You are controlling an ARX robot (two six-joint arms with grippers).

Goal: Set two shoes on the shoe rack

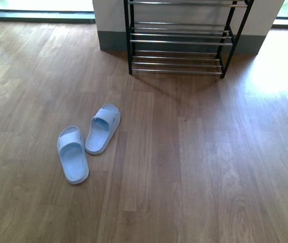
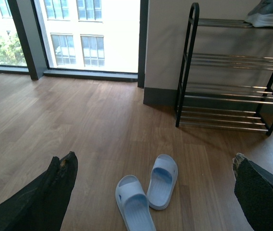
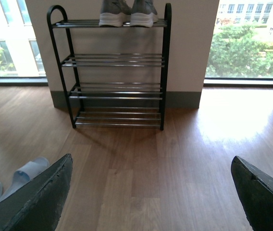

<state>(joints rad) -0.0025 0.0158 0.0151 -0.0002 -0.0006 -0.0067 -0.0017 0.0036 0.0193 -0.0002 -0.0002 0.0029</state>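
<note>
Wood-plank floor fronts a black-framed shoe rack with chrome rods set against the wall. A pair of grey mesh sneakers with white soles sits on the top tier, and two pale blue plastic slide sandals lie sole-down on the floor, well short of the rack and to its left, presumably the pair not yet shelved. Their long axes run roughly away from the robot, toes toward the wall and slightly splayed, the farther sandal angled toward the rack. The left gripper and right gripper have jaws spread wide and empty, probably readied to straddle a sandal.
</note>
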